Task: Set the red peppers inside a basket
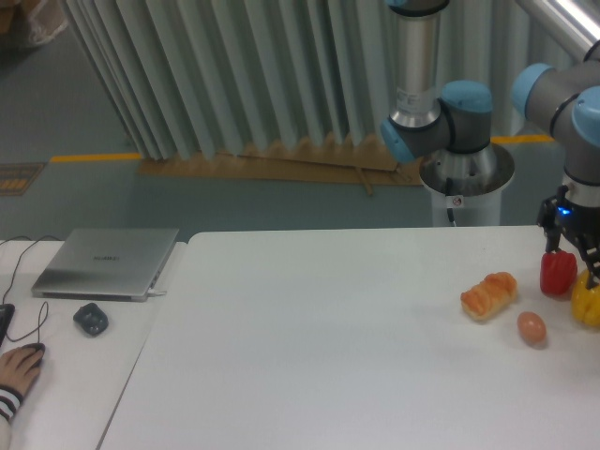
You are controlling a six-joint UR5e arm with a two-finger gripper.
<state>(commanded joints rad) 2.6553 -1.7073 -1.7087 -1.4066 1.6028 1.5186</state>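
My arm's coming in from the upper right of the frame, grey links with blue joint caps, wrist pointed straight down at the right edge. End effector point(570, 257) is dark with a little blue light on it, fingers spread apart. Can't really make out the fingertips.
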